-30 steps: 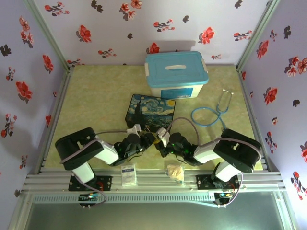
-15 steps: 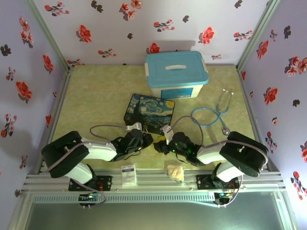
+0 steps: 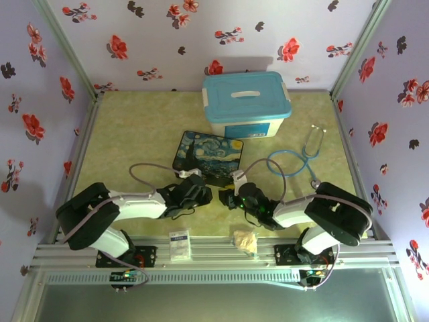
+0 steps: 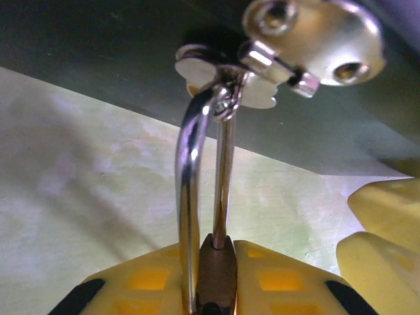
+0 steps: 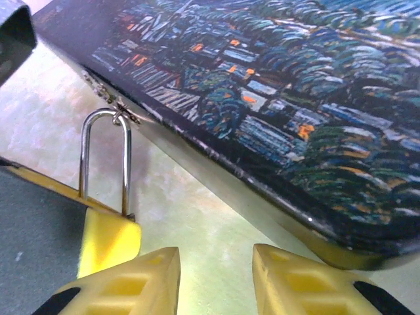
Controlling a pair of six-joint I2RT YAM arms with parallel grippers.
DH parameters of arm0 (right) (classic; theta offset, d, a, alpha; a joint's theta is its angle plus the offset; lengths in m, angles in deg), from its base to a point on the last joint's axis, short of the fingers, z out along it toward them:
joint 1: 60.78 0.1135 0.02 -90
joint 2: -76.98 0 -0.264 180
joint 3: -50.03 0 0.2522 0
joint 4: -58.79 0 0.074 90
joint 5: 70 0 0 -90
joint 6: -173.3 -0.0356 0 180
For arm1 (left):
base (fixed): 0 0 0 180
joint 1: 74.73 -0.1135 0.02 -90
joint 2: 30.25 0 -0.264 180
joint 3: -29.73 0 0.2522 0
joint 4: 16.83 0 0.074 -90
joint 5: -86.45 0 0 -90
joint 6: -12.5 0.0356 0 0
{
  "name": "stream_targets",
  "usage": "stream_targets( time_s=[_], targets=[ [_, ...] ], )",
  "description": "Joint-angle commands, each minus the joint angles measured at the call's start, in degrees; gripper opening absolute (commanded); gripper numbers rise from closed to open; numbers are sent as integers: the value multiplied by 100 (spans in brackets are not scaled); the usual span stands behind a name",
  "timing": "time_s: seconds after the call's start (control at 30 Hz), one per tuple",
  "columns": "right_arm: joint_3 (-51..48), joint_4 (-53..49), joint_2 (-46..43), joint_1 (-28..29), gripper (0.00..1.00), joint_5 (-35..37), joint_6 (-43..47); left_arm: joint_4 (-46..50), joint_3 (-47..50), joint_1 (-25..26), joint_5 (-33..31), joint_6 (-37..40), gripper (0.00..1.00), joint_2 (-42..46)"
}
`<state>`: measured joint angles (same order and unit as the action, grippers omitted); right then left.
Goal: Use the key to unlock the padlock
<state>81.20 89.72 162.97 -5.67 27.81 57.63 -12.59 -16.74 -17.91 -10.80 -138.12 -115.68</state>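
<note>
Ideally, the left gripper point(image 4: 215, 289), at the bottom centre of its wrist view, should hold firm without tugging. Its yellow fingers are pressed onto the brass body of the padlock point(image 4: 188, 170), whose silvery shackle rises to the latch point(image 4: 197, 65) of the starry-night box point(image 5: 275, 98) at upper centre. Low in the right wrist view, the right gripper point(image 5: 215, 256) is partly open and empty, near the shackle at left, and it probably needs the key pinched straight first.
</note>
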Motion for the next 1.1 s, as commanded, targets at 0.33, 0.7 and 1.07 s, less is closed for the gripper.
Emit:
stream_targets(
  time_s=[0.33,0.7,1.07],
  targets=[
    [120,-128,250,-26,33,528,-157,2430,-720,11,-836,893,22,-79],
    [173,-153,354,-26,33,537,-85,1607,-442,48,-409,816,29,216],
    [186,13,571,-26,33,549,-91,1428,-420,81,-360,762,25,18]
  ],
)
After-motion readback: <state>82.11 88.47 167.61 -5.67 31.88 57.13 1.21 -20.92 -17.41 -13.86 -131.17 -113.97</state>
